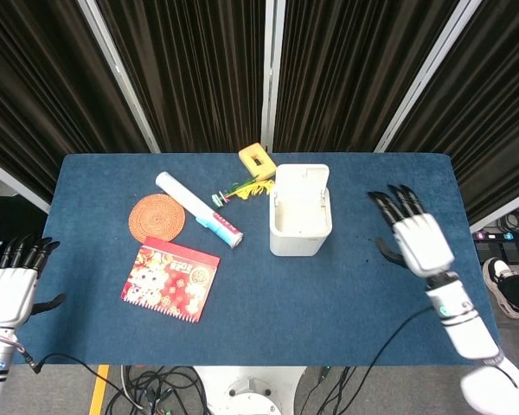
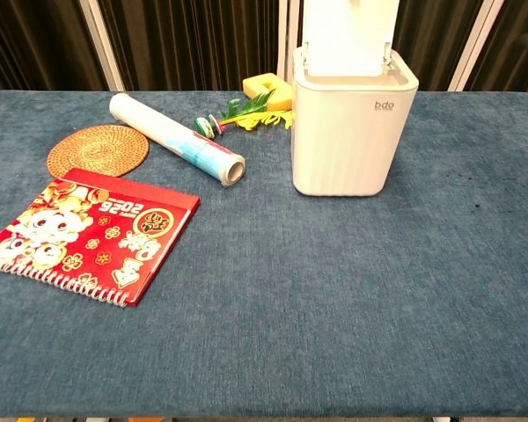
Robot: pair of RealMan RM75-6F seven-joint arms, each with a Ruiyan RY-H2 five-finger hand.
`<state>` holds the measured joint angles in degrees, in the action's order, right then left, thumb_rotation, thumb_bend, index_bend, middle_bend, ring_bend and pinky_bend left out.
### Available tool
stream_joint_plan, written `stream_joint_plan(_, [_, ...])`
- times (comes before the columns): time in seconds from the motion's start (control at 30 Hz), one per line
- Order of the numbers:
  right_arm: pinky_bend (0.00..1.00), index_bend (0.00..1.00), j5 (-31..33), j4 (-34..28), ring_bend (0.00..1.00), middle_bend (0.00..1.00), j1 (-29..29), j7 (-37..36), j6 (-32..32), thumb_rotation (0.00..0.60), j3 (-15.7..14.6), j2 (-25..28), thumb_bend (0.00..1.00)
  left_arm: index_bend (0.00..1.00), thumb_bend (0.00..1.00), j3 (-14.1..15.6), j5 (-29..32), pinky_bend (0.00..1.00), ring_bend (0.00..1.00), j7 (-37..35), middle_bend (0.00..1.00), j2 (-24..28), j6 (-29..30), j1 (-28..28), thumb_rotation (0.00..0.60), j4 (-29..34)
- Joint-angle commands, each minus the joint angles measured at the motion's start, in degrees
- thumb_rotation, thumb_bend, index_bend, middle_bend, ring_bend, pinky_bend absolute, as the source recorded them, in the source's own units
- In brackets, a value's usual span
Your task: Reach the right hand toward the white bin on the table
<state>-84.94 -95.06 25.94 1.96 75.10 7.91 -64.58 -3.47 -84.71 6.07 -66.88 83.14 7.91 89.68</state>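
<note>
Both hands spread empty: right hand beside white bin, left hand half cropped.

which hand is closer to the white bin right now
Right. The right hand hovers open just beside the bin, not touching it. The left hand sits far off past the table's opposite edge.

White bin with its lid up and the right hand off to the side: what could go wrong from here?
1. The white bin stands with its lid raised; a low reach by the right hand could catch the lid or tip the bin.
2. The chest view does not show that hand, so contact is hard to judge there.
3. A push leftward could shove the bin into the yellow block.
</note>
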Motion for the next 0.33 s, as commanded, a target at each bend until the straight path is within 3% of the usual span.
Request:
stream_joint_plan(0.03, [0.0, 0.06, -1.51, 1.18, 0.0, 0.11, -8.12, -4.81, 6.11, 0.6, -5.67, 1.89, 0.31, 0.14, 0.0, 0.19, 0.0, 0.02, 0.02, 0.18, 0.11, -0.17, -0.02, -0.09, 0.6, 0.01])
stream_joint_plan(0.17, [0.0, 0.05, -3.02, 3.5, 0.0, 0.1, -12.99, -9.25, 10.87, 0.6, -8.11, 0.87, 0.31, 0.14, 0.0, 0.49, 0.12, 0.02, 0.02, 0.89, 0.11, -0.43, 0.35, -0.5, 0.6, 0.31])
stream_joint_plan(0.33, [0.0, 0.04, -3.74, 4.46, 0.0, 0.09, -16.1, -9.33, 14.36, 0.6, -8.47, -0.48, 0.31, 0.14, 0.0, 0.36, -0.08, 0.02, 0.02, 1.64, 0.11, -1.14, 2.18, -1.26, 0.6, 0.99])
